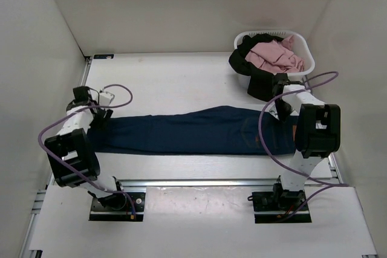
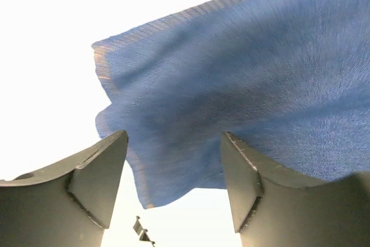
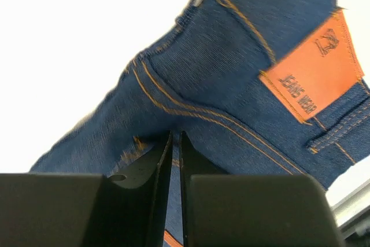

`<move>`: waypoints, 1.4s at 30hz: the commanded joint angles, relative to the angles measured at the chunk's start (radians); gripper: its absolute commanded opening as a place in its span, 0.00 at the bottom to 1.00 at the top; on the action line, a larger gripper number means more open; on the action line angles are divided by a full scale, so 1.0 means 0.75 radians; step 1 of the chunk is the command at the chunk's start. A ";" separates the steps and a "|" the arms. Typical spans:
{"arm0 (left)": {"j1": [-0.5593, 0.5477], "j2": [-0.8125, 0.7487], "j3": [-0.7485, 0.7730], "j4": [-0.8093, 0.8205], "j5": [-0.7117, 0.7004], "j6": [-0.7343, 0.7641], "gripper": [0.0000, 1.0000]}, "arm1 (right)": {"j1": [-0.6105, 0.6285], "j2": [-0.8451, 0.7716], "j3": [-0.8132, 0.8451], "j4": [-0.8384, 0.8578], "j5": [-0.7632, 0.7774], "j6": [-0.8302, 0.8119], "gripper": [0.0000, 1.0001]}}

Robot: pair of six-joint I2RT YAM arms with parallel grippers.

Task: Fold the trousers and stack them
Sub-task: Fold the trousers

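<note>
Dark navy denim trousers [image 1: 193,130] lie stretched as one long band across the white counter [image 1: 169,83], hems left, waistband right. Right hand [image 3: 176,137] is pressed nearly together, pinching denim at the waistband, near the tan leather patch [image 3: 315,76]. Left hand [image 2: 174,136] is spread wide over the hem corner. Plain black trousers [image 1: 260,80] hang over the rim of the white plastic laundry basket [image 1: 305,49], far right, with pink cloth [image 1: 275,55] inside.

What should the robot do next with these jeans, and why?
Probably close the left gripper on the leg hem. Its fingers stand open, with the hem of the dark blue jeans showing in the gap, while the right gripper is pinched shut on the denim beside the tan patch. With both ends held, a fold could begin.
</note>
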 commanded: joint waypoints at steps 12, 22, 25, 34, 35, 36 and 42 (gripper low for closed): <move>0.430 -0.194 0.193 -0.427 -0.019 -0.312 0.85 | -0.109 -0.576 -0.302 -0.058 -0.129 -0.084 0.22; 0.528 0.033 0.206 -0.400 0.251 -0.452 0.85 | -0.265 -0.675 -0.534 0.101 -0.205 -0.148 0.22; 0.528 0.105 0.177 -0.353 0.231 -0.464 0.83 | -0.290 -0.636 -0.564 0.116 -0.192 -0.160 0.20; 0.528 0.199 0.218 -0.314 0.214 -0.464 0.69 | -0.290 -0.679 -0.593 0.116 -0.164 -0.172 0.19; 0.528 0.199 0.218 -0.314 0.214 -0.464 0.63 | -0.290 -0.679 -0.593 0.116 -0.164 -0.172 0.19; 0.528 0.211 0.218 -0.314 0.229 -0.464 0.48 | -0.290 -0.679 -0.593 0.116 -0.164 -0.172 0.19; 0.516 0.211 0.230 -0.314 0.243 -0.464 0.14 | -0.290 -0.679 -0.593 0.116 -0.151 -0.184 0.19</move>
